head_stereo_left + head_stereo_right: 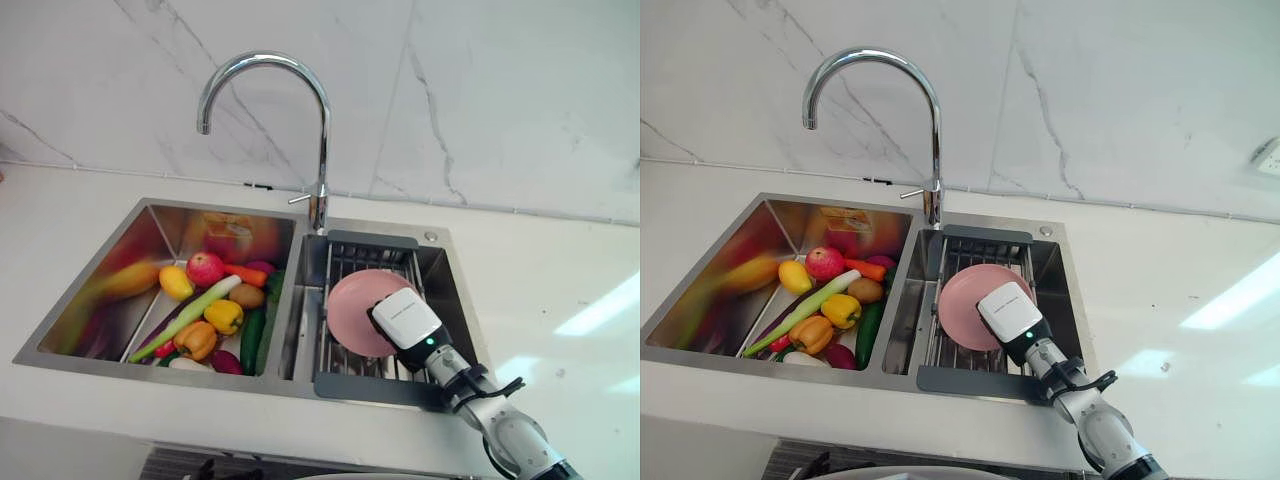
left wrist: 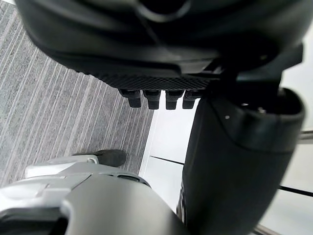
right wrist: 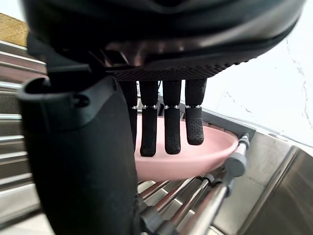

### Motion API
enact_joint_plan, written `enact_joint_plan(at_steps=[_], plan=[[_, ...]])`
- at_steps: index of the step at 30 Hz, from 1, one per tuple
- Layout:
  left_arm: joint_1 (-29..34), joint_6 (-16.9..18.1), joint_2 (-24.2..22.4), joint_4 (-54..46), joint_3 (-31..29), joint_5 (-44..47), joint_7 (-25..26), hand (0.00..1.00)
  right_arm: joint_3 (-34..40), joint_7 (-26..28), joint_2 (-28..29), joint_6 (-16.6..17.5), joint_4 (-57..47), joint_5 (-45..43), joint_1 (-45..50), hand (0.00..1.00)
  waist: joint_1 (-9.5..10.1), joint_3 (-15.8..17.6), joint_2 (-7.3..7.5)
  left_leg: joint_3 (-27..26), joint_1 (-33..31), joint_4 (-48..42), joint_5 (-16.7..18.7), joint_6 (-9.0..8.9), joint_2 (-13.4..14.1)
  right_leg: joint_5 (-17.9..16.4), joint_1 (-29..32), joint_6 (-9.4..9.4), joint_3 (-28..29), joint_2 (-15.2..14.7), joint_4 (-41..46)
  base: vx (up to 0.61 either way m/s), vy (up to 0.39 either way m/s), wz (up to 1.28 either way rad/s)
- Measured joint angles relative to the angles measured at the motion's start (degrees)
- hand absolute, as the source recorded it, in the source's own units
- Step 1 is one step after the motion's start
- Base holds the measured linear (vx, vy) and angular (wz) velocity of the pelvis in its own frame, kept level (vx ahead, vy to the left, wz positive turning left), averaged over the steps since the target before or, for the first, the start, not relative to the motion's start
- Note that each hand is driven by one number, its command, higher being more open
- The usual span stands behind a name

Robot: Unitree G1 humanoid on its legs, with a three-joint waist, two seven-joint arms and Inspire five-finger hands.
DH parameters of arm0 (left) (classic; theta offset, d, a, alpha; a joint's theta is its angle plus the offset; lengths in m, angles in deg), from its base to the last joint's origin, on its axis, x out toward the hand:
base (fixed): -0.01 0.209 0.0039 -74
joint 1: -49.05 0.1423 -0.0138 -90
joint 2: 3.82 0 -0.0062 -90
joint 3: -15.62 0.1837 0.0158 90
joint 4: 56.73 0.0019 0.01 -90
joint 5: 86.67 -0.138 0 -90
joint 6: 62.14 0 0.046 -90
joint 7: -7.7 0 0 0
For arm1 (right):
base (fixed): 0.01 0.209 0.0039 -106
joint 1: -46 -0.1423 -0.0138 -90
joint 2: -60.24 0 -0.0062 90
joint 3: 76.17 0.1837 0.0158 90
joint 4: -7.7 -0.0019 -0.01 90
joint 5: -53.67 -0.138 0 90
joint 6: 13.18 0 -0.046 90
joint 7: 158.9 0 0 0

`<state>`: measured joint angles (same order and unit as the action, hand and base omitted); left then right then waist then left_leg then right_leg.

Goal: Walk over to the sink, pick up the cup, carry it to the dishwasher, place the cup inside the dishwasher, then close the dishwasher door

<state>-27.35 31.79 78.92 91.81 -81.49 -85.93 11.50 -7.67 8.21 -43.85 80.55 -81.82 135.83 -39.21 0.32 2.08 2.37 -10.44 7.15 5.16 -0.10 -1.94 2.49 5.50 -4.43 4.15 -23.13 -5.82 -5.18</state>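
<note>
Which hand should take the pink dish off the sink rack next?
Right. The right hand hovers directly over the pink dish on the rack in the sink, fingers straight above it. The left hand hangs down by the grey floor, away from the sink.

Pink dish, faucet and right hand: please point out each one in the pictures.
pink dish (image 1: 350,310), left eye view, bare left part of its face.
faucet (image 1: 323,150), left eye view, upright tube.
right hand (image 3: 176,66), right wrist view, textured palm.
</note>
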Motion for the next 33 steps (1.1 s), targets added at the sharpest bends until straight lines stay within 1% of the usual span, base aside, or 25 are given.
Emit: enact_joint_plan(at_steps=[2, 5, 10, 11, 12, 16, 18, 20, 24, 25, 28, 32, 33], plan=[[0.0, 0.4, 0.1, -0.1, 0.3, -0.3, 0.5, 1.00, -0.5, -0.9, 0.1, -1.5, 0.9, -1.1, -0.6, 0.00, 0.02, 0.0, 0.00, 0.0, -0.1, 0.0, -0.2, -0.08, 0.0, 0.0, 0.1, -0.01, 0.0, 0.0, 0.0, -0.06, -0.015, -0.01], [0.0, 1.0, 0.0, -0.1, 0.4, -0.8, 1.5, 1.00, -1.4, -2.0, 0.1, -3.7, 3.2, -5.8, -2.4, 0.00, 0.30, 0.0, -0.06, -0.2, -0.6, 0.0, -0.6, -0.33, 0.3, 0.1, 0.5, -0.26, -0.6, 0.0, 0.0, -0.07, -0.016, -0.03], [0.2, 1.8, -0.4, -0.2, 0.1, -0.8, 2.9, 1.00, -1.4, -3.0, 0.9, -6.0, 4.1, -14.1, -3.3, 0.00, 0.46, 0.3, -0.54, -0.7, -0.9, 0.0, -0.8, -0.59, 1.1, -0.1, 0.7, -0.63, -1.1, 0.7, 0.0, -0.03, -0.024, 0.01], [0.5, 2.1, -0.6, -0.4, -0.1, -0.8, 3.3, 1.00, -1.4, -3.9, 0.8, -6.3, 4.5, -16.3, -3.3, 0.00, 0.42, 0.4, -0.60, -0.8, -1.0, 0.0, -0.9, -0.71, 1.4, -0.1, 0.8, -0.64, -1.1, 0.9, 0.0, 0.00, -0.035, -0.03], [0.8, 2.4, -0.8, -0.6, -0.3, -0.8, 3.5, 1.00, -1.3, -5.6, 0.9, -6.4, 4.8, -20.1, -3.2, 0.00, 0.26, 0.5, -0.83, -0.9, -1.2, 0.0, -0.9, -0.82, 1.6, -0.1, 1.2, -0.66, -1.0, 1.0, 0.0, 0.01, -0.028, -0.05], [1.0, 2.8, -0.9, -0.9, -0.3, -0.8, 3.5, 1.00, -1.3, -6.1, 0.1, -6.7, 4.1, -30.3, -3.2, 0.00, 0.04, 0.6, -1.19, -1.0, -1.3, 0.0, -1.1, -1.13, 2.0, 0.1, 1.3, -0.81, -1.0, 1.5, 0.0, 0.01, -0.008, -0.01], [1.2, 2.8, -1.0, -0.9, -0.6, -0.7, 3.5, 1.00, 0.0, -6.5, 0.1, -6.6, 4.0, -43.2, -3.0, 0.00, -0.04, 0.7, -1.30, -1.0, -1.3, 0.0, -1.4, -1.51, 2.3, 0.1, 1.3, -0.80, -1.0, 1.7, 0.0, 0.00, 0.000, 0.00], [1.5, 2.8, -1.5, -1.6, -1.8, -0.7, 3.5, 1.00, 1.4, -6.5, 1.1, -6.1, 4.4, -51.9, -2.9, 0.00, -0.24, 0.8, -1.46, -1.0, -1.4, 0.0, -1.6, -1.75, 2.4, 0.1, 1.3, -0.81, -1.0, 1.9, 0.0, 0.00, 0.000, 0.00], [1.6, 2.7, -2.8, -2.5, -2.1, 0.4, 3.5, 1.00, 3.1, -6.2, 1.0, -5.1, 4.3, -59.2, -2.9, 0.00, 0.06, 1.2, -2.82, -0.5, -1.6, 0.1, -2.0, -1.77, 2.6, -0.1, 1.3, -1.03, -1.5, 2.0, 0.0, -0.02, -0.004, 0.08], [1.7, 2.6, -3.0, -2.5, -2.1, 0.5, 3.5, 1.00, 3.8, -6.0, 1.5, -5.0, 4.3, -62.1, -2.9, 1.00, 0.07, 1.4, -3.14, -0.5, -1.7, 0.1, -2.1, -1.92, 2.8, -0.3, 1.3, -1.39, -1.9, 2.1, 0.0, -0.02, -0.005, 0.14], [2.2, 2.1, -3.4, -3.2, -2.6, 1.7, 3.5, 1.00, 5.7, -5.0, 2.5, -5.0, 4.7, -66.9, -2.9, 1.00, 0.08, 1.7, -3.59, -0.6, -2.2, 0.1, -2.3, -2.15, 3.2, -0.4, 1.3, -1.47, -2.3, 2.2, -0.1, -0.03, -0.010, 0.19], [3.0, 1.7, -4.1, -4.6, -2.9, 2.6, 3.5, 1.00, 7.9, -4.7, 3.8, -4.9, 5.3, -67.9, -3.1, 1.00, 0.26, 1.9, -3.99, -0.7, -2.7, 0.1, -2.6, -2.52, 3.4, -0.4, 1.6, -1.49, -2.6, 2.3, -0.1, -0.04, 0.000, 0.18], [3.1, 1.7, -4.5, -4.7, -3.9, 2.6, 3.5, 1.00, 8.3, -4.4, 3.9, -4.9, 5.7, -69.2, -3.6, 1.00, 0.27, 1.9, -4.02, -0.9, -2.9, 0.1, -2.6, -2.64, 3.4, -0.4, 1.7, -1.49, -2.6, 2.2, -0.1, -0.04, 0.008, 0.12]])
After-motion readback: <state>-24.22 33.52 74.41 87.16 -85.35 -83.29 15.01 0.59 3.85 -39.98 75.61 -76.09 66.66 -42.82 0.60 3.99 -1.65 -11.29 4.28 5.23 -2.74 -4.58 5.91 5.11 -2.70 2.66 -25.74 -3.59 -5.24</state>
